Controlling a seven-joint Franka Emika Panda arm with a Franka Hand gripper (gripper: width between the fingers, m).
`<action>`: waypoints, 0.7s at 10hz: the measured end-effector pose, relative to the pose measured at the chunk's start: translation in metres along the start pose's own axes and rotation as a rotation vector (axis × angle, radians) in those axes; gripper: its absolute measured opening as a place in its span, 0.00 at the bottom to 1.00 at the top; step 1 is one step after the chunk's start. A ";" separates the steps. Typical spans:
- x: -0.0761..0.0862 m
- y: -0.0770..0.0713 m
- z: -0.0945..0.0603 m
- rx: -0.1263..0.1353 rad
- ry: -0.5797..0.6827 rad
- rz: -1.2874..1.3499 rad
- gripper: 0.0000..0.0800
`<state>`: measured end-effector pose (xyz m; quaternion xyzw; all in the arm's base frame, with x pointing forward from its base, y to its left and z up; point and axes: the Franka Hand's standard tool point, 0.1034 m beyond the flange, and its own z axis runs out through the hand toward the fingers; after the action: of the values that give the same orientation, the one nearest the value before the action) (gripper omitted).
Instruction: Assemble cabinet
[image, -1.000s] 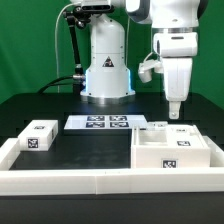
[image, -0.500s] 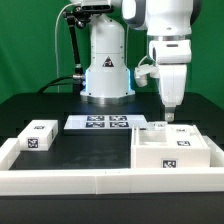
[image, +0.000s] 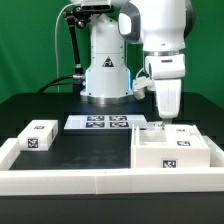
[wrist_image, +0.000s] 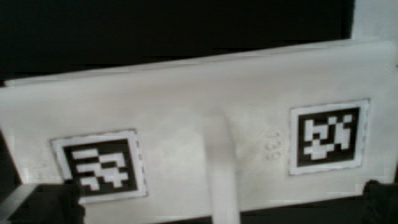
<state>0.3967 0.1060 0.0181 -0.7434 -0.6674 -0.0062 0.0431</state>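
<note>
One gripper (image: 166, 119) hangs just over the far edge of the cabinet (image: 172, 152), apparently poised to grasp it; whether it is parted I cannot tell.

The blurred white cabinet (wrist_image: 196, 105) fills most of the view against a black surface (wrist_image: 160, 35), its face bearing one black-and-white square tag (wrist_image: 98, 166) and a second tag (wrist_image: 326, 137), with a narrow white ridge (wrist_image: 221, 192) between them.

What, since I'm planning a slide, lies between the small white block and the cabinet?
Bare black table, per the exterior view; the marker board sits just behind.
</note>
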 end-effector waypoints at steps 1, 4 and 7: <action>0.000 0.000 0.000 0.000 0.000 0.001 1.00; -0.005 -0.001 0.004 0.009 -0.001 0.011 0.48; -0.007 0.000 0.007 0.002 0.006 0.020 0.09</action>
<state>0.3960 0.0999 0.0109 -0.7500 -0.6598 -0.0072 0.0461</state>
